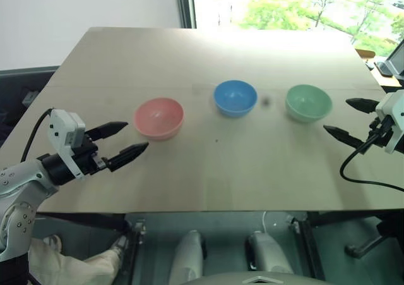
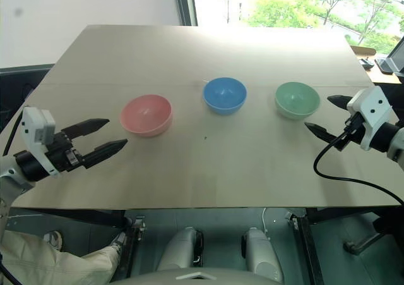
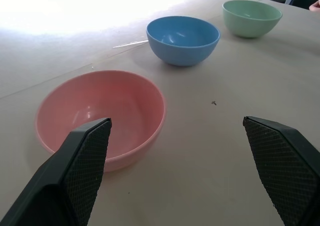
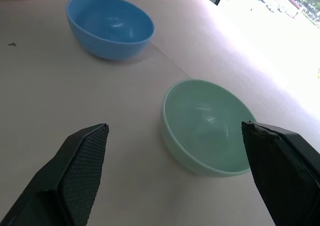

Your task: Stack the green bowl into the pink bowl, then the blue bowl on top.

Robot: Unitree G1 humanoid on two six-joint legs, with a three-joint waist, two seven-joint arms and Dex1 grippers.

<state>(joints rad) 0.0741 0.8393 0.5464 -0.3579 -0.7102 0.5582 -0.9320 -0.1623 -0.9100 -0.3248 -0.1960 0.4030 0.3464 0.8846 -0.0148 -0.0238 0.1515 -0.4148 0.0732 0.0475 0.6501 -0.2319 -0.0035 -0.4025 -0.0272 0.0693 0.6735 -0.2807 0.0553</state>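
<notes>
three bowls waiting, both grippers wide open

sunlit from the window behind it, the pale wooden table [image 1: 208,171] carries everything we need. we see three bowls in a row across its middle, all upright, empty and well apart: the pink bowl [image 1: 158,118] toward the left edge, the blue bowl [image 1: 235,98] in the centre, the green bowl [image 1: 308,102] toward the right edge. nothing is stacked yet.

our left gripper [image 1: 130,139] hovers just beside the pink bowl, jaws spread wide and holding nothing. our right gripper [image 1: 347,118] sits just beside the green bowl, equally spread and empty.

we judge the green bowl light, stiff and smooth plastic, likely slippery on its curved wall. the rim looks like the best hold, one finger inside and one outside, pinched gently.
</notes>
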